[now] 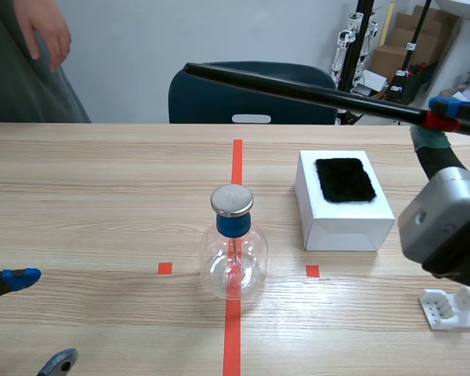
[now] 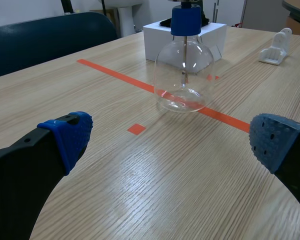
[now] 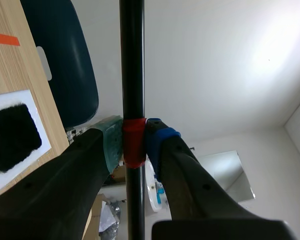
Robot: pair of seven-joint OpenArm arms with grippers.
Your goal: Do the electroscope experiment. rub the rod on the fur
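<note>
A long black rod (image 1: 298, 88) with a red band is held high above the table's far right, pointing left. My right gripper (image 1: 439, 125) is shut on the rod (image 3: 132, 75) at the red band, with the pads (image 3: 110, 142) pressed on both sides. The black fur (image 1: 344, 179) lies on top of a white box (image 1: 345, 221), below the rod; the fur (image 3: 12, 136) also shows in the right wrist view. The glass flask electroscope (image 1: 233, 244) with a blue neck and metal cap stands on the red tape line. My left gripper (image 2: 170, 145) is open, low, at the table's near left.
A white plastic rod stand (image 1: 453, 307) sits at the near right. A dark blue chair (image 1: 251, 98) is behind the table. A person's hand (image 1: 47, 27) hangs at the far left. Cardboard boxes and tripods stand in the back right.
</note>
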